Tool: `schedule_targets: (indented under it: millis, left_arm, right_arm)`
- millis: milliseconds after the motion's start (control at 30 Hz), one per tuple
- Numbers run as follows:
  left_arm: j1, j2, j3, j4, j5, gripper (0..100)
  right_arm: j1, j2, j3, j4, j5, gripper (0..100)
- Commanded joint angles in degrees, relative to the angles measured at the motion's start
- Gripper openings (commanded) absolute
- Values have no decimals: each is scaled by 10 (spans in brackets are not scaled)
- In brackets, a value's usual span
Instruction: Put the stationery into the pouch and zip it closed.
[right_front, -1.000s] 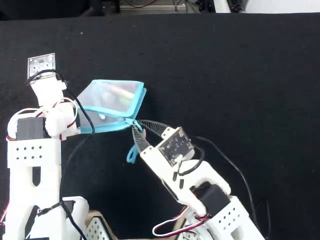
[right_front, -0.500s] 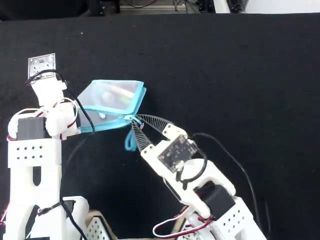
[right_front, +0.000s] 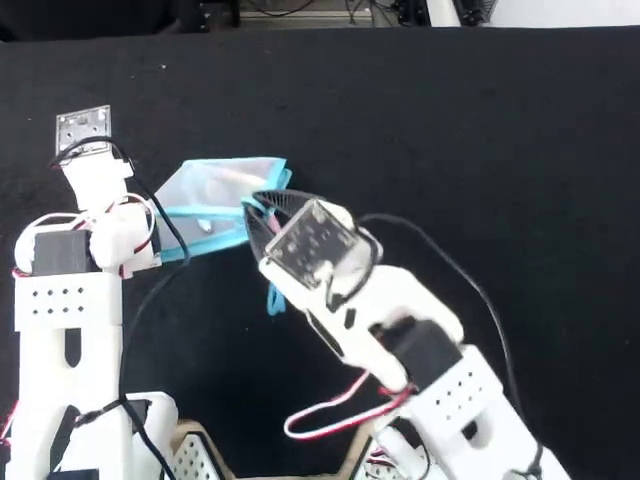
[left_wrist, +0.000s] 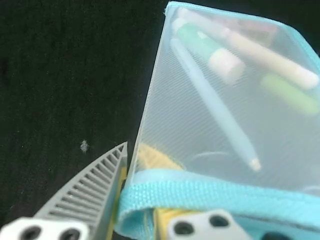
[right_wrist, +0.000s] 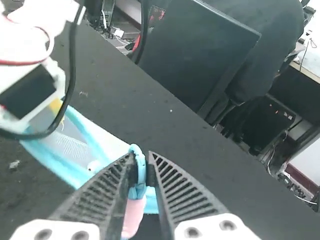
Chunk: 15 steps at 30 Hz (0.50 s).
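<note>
While the left end effector (left_wrist: 132, 162) clamped a corner of the pouch (right_front: 215, 185), pens (left_wrist: 215, 100) inside, at the upper left of the high view, the right end effector (right_wrist: 140, 159) pinched the zip pull (right_wrist: 137, 172) and probably needed a straight, level draw against that anchor.

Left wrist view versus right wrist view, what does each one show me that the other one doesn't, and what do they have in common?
Left wrist view: the stationery seen through the mesh side of the pouch, namely a blue pen, a green marker with a white cap and a cream pen, with the left gripper clamped on the teal edge. Right wrist view: the right gripper pinching the blue zipper pull. Both: the pouch itself with its teal trim, on the black table.
</note>
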Motion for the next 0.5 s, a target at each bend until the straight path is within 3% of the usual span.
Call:
schedule_targets:
  millis: [0,200,333,467]
  left_arm:
    - [-4,-6,-70,37,-3,31]
    - [0,-6,-110,38,-3,32]
    - [12,-6,-145,42,-4,30]
    - [12,1,-167,42,-4,30]
  right_arm:
    - [-4,52,-75,2,5,11]
    - [-25,90,-133,4,11,11]
    - [-62,93,-145,4,79,11]
    - [-73,93,-147,0,96,11]
